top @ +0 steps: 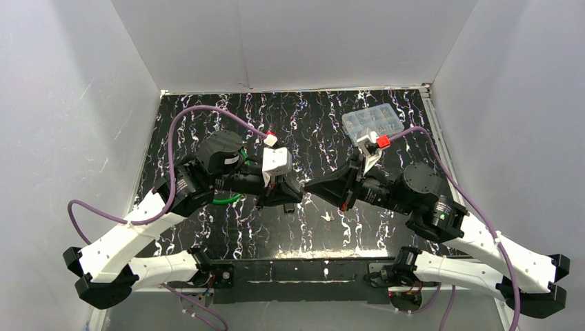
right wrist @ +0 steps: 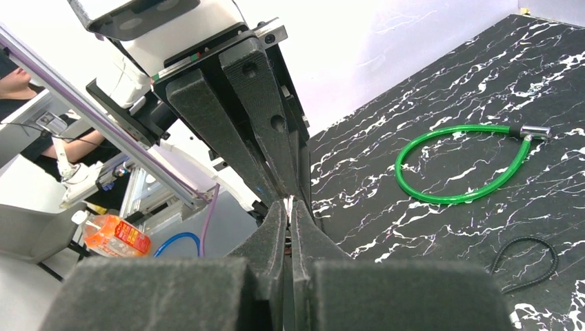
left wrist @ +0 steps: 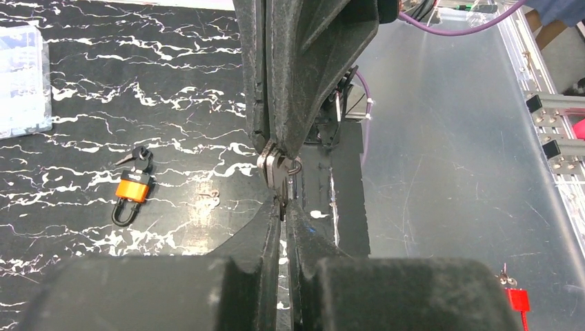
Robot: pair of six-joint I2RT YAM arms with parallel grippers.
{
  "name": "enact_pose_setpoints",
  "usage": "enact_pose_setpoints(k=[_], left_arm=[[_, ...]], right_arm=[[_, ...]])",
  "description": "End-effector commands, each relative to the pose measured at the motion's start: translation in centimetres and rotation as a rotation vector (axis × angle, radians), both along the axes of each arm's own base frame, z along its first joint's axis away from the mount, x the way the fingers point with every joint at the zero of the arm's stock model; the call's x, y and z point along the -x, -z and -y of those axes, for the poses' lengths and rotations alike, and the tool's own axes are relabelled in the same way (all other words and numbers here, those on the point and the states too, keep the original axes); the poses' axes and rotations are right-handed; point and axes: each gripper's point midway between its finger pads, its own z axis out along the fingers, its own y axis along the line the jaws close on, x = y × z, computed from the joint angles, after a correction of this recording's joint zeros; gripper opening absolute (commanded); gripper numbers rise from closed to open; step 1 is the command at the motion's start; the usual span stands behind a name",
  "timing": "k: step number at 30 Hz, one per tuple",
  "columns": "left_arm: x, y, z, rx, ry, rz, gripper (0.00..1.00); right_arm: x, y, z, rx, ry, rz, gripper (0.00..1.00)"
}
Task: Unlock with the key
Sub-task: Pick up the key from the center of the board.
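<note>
A small bunch of silver keys (left wrist: 276, 169) hangs in the air between both grippers, which meet tip to tip over the middle of the table. My right gripper (right wrist: 290, 203), also in the top view (top: 312, 189), is shut on the key heads. My left gripper (left wrist: 283, 210), also in the top view (top: 298, 192), is shut on a thin key blade at its tips. An orange padlock (left wrist: 132, 189) with a black shackle and a black-headed key beside it lies flat on the marbled table, to the left in the left wrist view and away from both grippers.
A green cable loop (right wrist: 421, 196) lies under the left arm, also seen in the top view (top: 227, 200). A thin black cable ring (right wrist: 528, 265) lies near it. A clear parts box (top: 372, 124) stands at the back right. White walls enclose the table.
</note>
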Motion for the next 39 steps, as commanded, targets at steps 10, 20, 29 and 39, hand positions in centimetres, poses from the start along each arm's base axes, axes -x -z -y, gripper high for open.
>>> enact_pose_setpoints(k=[10, 20, 29, 39], left_arm=[[0.5, -1.2, -1.2, 0.001, 0.005, 0.049, 0.00], [1.0, -1.3, -1.0, 0.000, 0.034, 0.026, 0.00], [1.2, -1.0, -1.0, -0.009, 0.052, 0.014, 0.25], [1.5, -1.2, -0.9, 0.000, 0.069, 0.008, 0.13]], right_arm=[[1.0, 0.4, 1.4, 0.066, -0.024, 0.034, 0.01], [1.7, 0.3, 1.4, 0.096, -0.063, 0.051, 0.01], [1.2, -0.2, 1.6, 0.071, -0.036, 0.061, 0.01], [0.9, -0.4, 1.4, 0.055, -0.022, 0.063, 0.01]])
